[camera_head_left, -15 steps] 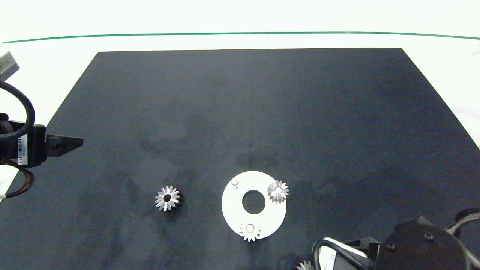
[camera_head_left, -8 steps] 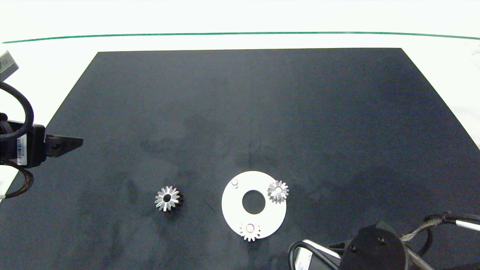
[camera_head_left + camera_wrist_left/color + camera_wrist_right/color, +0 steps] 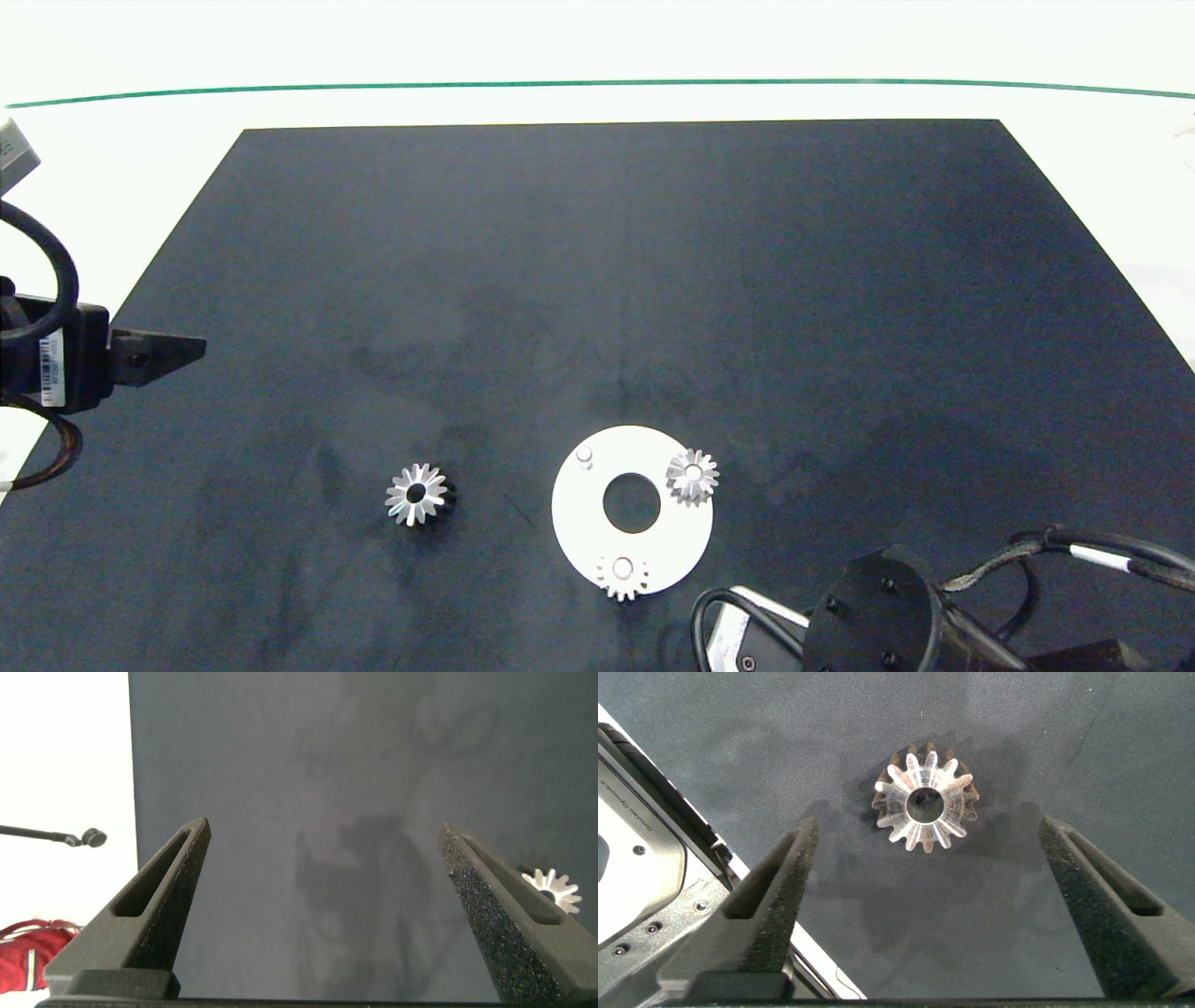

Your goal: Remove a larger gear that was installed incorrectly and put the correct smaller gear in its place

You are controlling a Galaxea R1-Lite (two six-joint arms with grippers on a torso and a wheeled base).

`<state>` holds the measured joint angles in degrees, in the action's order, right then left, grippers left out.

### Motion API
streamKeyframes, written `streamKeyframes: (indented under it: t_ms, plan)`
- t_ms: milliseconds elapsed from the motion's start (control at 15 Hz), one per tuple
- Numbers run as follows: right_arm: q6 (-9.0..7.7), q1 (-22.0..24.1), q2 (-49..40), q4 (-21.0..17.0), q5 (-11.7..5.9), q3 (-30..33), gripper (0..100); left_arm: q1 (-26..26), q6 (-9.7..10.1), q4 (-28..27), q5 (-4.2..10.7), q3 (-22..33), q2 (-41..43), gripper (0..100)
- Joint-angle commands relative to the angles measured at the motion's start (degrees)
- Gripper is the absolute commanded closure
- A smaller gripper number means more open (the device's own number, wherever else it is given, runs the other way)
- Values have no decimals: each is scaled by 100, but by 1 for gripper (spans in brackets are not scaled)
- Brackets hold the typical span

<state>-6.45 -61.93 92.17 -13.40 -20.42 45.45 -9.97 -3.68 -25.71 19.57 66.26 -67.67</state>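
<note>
The right gripper [image 3: 924, 910] hangs wide open over the mat's near edge, the smaller gear [image 3: 925, 800] flat on the mat just beyond its fingertips, centred between them; the larger gear [image 3: 415, 494] lies left of the white disc [image 3: 597, 509]; the left gripper [image 3: 322, 915], open, idles far left.

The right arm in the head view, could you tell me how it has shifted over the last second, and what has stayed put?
The right arm slid left along the mat's near edge, now hiding the gear it covered partly before. Its open tool hovers above a small gear. The left tool, the larger gear and the white disc with its two gears stayed put.
</note>
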Motion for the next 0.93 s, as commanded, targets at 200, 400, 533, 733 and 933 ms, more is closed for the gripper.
streamKeyframes:
  t_ms: [200,400,533,733,933]
  plan:
    - [-14,32,20,-14,-15,-1,17,30,-1,-13,-225,1,17,0]
    - [-14,32,29,-14,-24,-1,23,13,-10,-13,-234,-7,26,0]
    - [-14,40,55,-14,-15,-1,26,4,-1,-13,-243,1,43,0]
    - [-14,67,169,4,-15,-1,32,-5,-1,-13,-243,-7,43,0]
    - [-14,111,222,13,-15,8,38,-5,-10,-13,-243,-7,52,0]
